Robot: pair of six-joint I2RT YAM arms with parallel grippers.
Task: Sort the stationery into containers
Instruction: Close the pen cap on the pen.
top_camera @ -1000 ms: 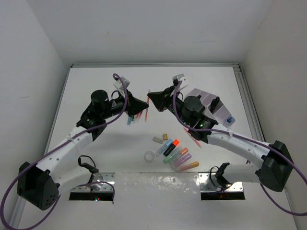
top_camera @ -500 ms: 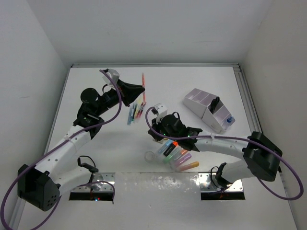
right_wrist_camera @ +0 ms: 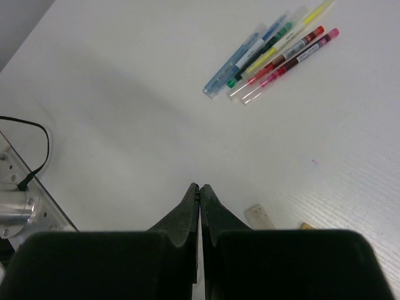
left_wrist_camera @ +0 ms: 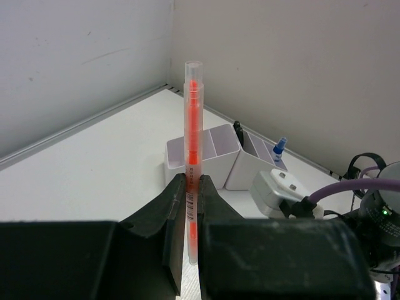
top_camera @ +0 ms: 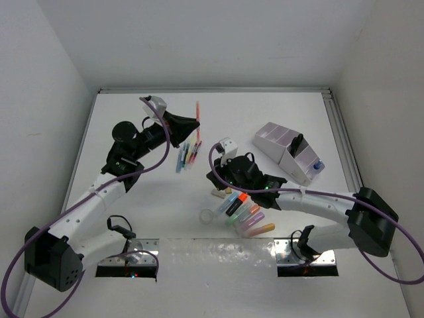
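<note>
My left gripper (top_camera: 193, 125) (left_wrist_camera: 192, 182) is shut on a thin red pen (top_camera: 197, 114) (left_wrist_camera: 192, 119), which stands upright above the table. Several coloured pens (top_camera: 187, 156) (right_wrist_camera: 275, 53) lie in a loose bunch below it. My right gripper (top_camera: 212, 179) (right_wrist_camera: 200, 187) is shut and holds nothing. It hovers just left of two small beige erasers (top_camera: 218, 193) (right_wrist_camera: 259, 216). Pastel highlighters (top_camera: 244, 211) and a clear tape ring (top_camera: 208, 216) lie nearer the arm bases. The lilac-white organizer (top_camera: 287, 151) (left_wrist_camera: 203, 148) stands at the right, with black-handled scissors (top_camera: 297, 142) in one compartment.
A blue-capped item (top_camera: 318, 165) (left_wrist_camera: 279, 146) leans at the organizer's right end. The right arm's purple cable (top_camera: 218, 154) loops over the erasers. Walls close the table at the back and on both sides. Metal base plates (top_camera: 129, 260) line the near edge.
The left gripper has moved back and up with the red pen. The right arm has swung from beside the left gripper down to the erasers, and its jaws have closed fully.
</note>
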